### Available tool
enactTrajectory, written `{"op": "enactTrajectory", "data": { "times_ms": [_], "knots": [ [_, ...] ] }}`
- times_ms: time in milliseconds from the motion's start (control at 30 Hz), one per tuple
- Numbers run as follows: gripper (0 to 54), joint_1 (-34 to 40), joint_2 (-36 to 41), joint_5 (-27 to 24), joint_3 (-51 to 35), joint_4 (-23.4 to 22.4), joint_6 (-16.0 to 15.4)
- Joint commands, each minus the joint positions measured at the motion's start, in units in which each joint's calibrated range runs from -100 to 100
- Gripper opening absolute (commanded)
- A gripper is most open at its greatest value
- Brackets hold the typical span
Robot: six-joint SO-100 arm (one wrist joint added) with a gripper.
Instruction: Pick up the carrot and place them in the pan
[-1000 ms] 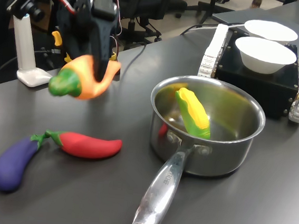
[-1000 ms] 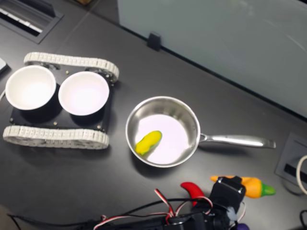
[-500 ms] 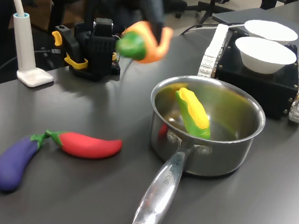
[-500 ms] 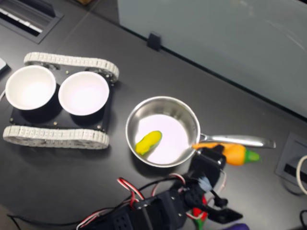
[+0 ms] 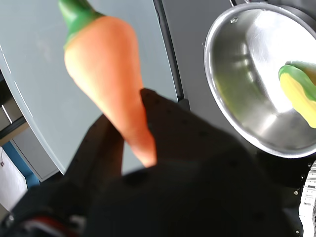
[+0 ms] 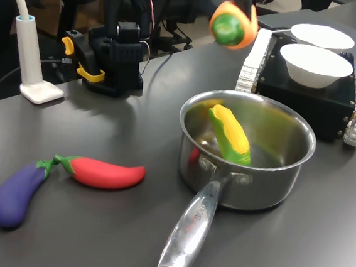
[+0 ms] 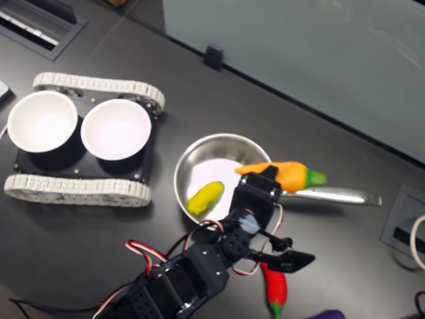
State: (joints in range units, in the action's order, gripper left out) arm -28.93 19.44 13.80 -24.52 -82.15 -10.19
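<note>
Nearest in the first exterior view: eggplant (image 6: 13,194) and red chili (image 6: 103,173) lying on the dark table (image 6: 93,232), touching at their stems. Neither is part of the job.

Next back, the pan (image 6: 245,151), handle pointing toward the camera. A corn cob (image 6: 229,135) leans inside it. No carrot in the pan yet.

Above and behind the pan, the carrot (image 6: 232,24) is off the table, held up in the air, green end toward the camera. The hand (image 7: 259,189) is closed on its narrow orange end; the wrist view shows the carrot (image 5: 106,79) pinched between dark fingers (image 5: 165,113), pan rim off to one side.

In the second exterior view the carrot (image 7: 282,175) sits over the pan's rim (image 7: 182,166) on the handle side, green end past the rim, above the handle.

Farthest: two white bowls (image 6: 315,65) on a tracked black base.

Progress, as I judge it: pickup done, carry nearly done. Left: centre over the pan, lower, release.
</note>
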Motion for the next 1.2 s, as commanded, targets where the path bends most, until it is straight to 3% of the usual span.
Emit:
{"op": "enactTrajectory", "data": {
  "times_ms": [0,333,567,1000,1167],
  "knots": [
    [0.2,6.11,4.72,-1.07,-0.15,1.94,2.13],
    [0.2,15.74,7.17,-2.98,9.30,5.09,5.49],
    [0.2,16.09,8.35,-3.03,18.57,9.53,5.49],
    [0.2,19.30,9.87,-3.57,26.66,12.09,6.75],
    [0.2,20.10,11.64,-3.61,34.93,16.10,7.25]
  ]
}}
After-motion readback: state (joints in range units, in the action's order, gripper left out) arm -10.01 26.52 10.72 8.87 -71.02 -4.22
